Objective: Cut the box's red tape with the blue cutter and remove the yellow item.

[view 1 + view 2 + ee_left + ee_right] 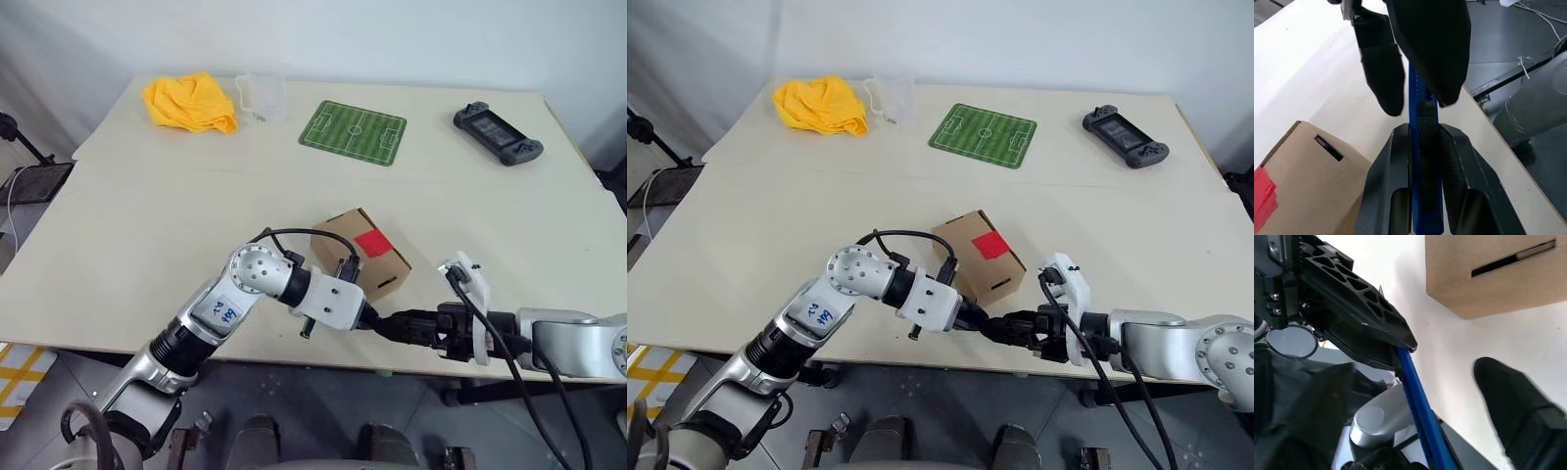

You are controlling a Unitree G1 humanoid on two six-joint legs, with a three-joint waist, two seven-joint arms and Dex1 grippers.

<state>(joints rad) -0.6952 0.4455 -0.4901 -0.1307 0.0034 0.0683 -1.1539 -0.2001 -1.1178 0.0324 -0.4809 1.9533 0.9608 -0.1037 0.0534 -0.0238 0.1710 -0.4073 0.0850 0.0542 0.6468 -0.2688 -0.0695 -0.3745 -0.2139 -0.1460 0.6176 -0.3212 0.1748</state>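
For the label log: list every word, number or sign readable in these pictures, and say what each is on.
White sticker on the left forearm: blue handwritten marks, too small to read.
Green mat: white football-pitch lines, no words.
Box, red tape, blue cutter, black handheld console: no readable text.

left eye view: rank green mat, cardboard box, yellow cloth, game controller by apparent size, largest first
1. Green mat.
2-3. Cardboard box and yellow cloth: they look about alike; the box sits nearer the camera and the arm hides part of it, so no ranking.
4. Game controller, though it lies far back.
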